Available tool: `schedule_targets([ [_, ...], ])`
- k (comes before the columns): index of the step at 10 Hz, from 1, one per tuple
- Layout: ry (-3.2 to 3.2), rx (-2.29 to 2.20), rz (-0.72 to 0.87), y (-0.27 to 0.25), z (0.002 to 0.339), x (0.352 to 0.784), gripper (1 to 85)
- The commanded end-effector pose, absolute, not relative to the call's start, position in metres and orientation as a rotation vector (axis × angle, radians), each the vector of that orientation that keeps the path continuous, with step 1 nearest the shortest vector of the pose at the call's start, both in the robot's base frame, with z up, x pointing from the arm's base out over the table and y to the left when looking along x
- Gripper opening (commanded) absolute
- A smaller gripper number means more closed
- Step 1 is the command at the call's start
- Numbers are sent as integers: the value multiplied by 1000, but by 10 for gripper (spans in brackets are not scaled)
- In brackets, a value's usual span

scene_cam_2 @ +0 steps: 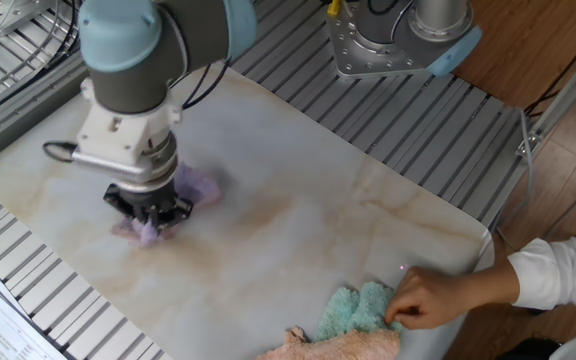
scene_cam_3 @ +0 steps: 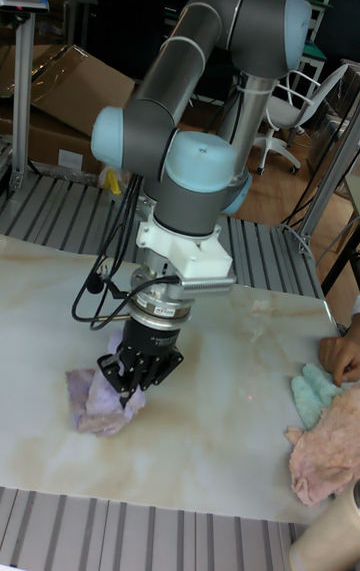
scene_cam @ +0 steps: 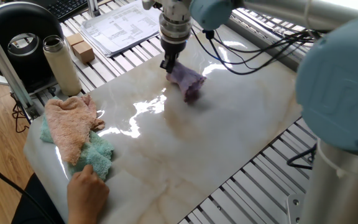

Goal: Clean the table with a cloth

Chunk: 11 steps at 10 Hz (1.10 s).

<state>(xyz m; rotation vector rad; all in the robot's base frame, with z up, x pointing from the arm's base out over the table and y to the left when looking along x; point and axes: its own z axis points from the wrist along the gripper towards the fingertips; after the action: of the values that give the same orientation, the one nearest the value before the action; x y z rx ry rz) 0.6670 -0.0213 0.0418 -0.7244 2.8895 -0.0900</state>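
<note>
End effector [scene_cam_3: 128, 379] pinches the bunched lavender cloth [scene_cam: 186, 81] against the marble table [scene_cam: 229, 130], pointing straight down.

Most of the table [scene_cam: 229, 149] lies open across its middle and toward the arm-base edge; at one corner a peach cloth [scene_cam: 70, 124], a teal cloth [scene_cam: 98, 155] and a person's hand [scene_cam: 87, 186] block the way

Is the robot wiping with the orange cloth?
No, the gripper is pressing the purple cloth on the table; the orange cloth lies in a far corner.
</note>
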Motion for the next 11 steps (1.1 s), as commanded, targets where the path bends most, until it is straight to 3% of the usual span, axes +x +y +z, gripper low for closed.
schedule_targets([
  [1, 2905, -722, -62, -13, 48, 683, 10],
  [7, 2877, -725, -104, -14, 49, 698, 10],
  [11, 2900, -702, -99, 14, 52, 718, 10],
])
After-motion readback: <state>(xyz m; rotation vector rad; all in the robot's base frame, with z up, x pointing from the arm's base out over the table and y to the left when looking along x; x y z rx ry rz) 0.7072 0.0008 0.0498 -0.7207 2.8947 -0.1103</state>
